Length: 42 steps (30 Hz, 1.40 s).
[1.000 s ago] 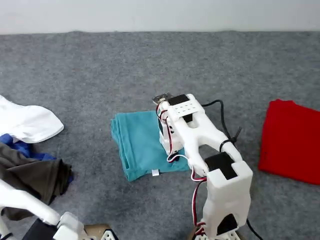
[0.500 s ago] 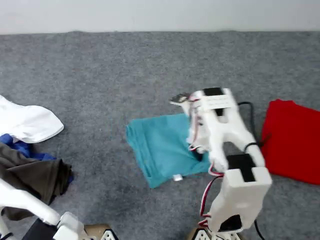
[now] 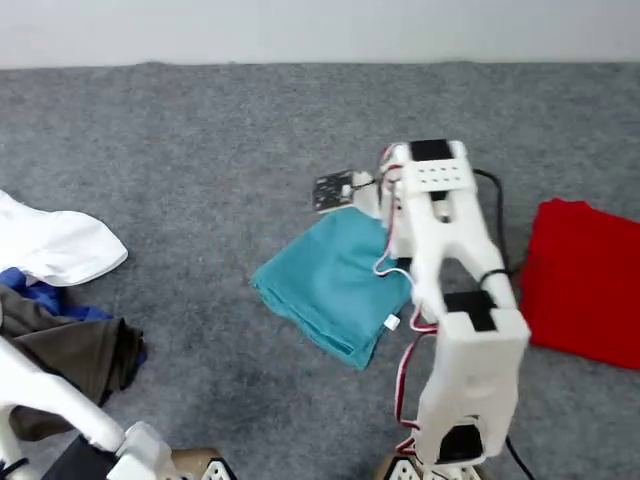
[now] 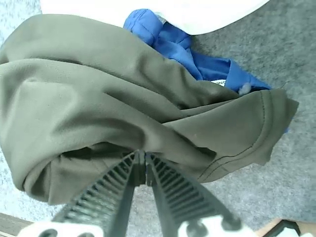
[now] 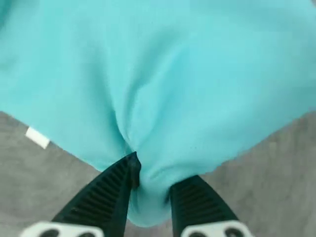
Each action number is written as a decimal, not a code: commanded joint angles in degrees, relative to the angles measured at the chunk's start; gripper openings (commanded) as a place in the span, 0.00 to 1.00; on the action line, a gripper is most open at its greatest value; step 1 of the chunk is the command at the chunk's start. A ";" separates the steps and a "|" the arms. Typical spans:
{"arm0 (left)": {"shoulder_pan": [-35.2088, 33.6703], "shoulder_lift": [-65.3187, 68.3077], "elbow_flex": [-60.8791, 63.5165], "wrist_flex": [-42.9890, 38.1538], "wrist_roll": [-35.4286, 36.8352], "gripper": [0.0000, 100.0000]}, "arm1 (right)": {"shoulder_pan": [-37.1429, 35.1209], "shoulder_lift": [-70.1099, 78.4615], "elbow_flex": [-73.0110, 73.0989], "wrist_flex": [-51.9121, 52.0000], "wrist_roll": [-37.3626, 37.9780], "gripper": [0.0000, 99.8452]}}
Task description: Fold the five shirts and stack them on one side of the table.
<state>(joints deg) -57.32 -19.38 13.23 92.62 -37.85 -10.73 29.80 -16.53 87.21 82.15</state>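
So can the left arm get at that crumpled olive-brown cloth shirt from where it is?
Probably yes. The left gripper hangs just above the crumpled olive-brown shirt, fingers shut, with nothing between them; it would need to open first.

Right gripper [image 5: 157, 173] clamped on a folded shirt [image 3: 325, 280], second folded shirt [image 3: 585, 285] near on its right, heap of loose shirts [image 3: 70, 350] well apart on its left beneath the left gripper [image 4: 143, 157].

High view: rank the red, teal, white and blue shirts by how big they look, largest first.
Largest, tied: red shirt and teal shirt; they look alike, and the frame edge cuts off the red one.
Then white shirt.
Smallest: blue shirt, a sliver between other shirts.
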 commanded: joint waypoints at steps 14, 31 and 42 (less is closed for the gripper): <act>0.62 -0.53 -0.13 -0.70 -0.44 0.02 | -0.31 -3.74 -11.96 -4.00 -29.71 0.20; 0.53 -0.44 -0.13 0.97 -0.35 0.02 | -1.27 -9.54 -12.04 5.14 -94.77 0.25; 0.62 -0.53 -0.31 0.88 -0.35 0.02 | -2.77 -2.68 -11.69 3.30 -112.18 0.50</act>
<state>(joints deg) -57.14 -19.38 13.23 93.14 -38.20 -12.31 26.29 -25.67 92.04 -27.38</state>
